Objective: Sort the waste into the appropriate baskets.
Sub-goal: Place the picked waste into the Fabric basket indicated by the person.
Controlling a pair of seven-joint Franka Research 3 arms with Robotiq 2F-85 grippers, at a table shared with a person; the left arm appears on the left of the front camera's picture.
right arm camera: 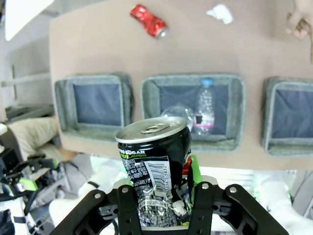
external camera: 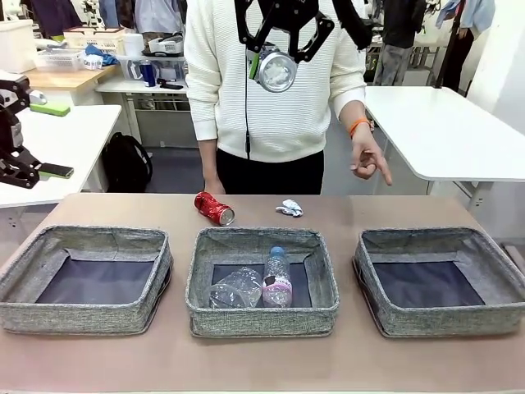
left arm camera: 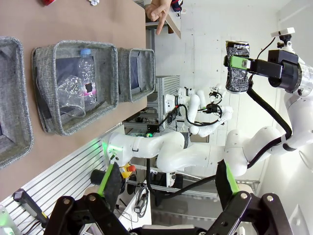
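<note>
Right claw (right arm camera: 161,208) clenched on dark Pepsi can (right arm camera: 155,161), high over surface (external camera: 344,209) | left claw (left arm camera: 168,186) released, empty | risk: dropped from here, joins bottles (external camera: 277,279) in middle basket (external camera: 262,316)

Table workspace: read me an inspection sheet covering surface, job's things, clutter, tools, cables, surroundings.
Surface: brown table, holding left basket, middle basket, right basket in a row.
Job's things: labelled bottle and clear bottle in middle basket; red can and paper wad on table beyond it; dark can held aloft.
Clutter: nothing seen.
Tools: right tool shut on dark can; left tool open, empty.
Cables: black cable along right arm.
Surroundings: person opposite, hand pointing down; white tables behind.
</note>
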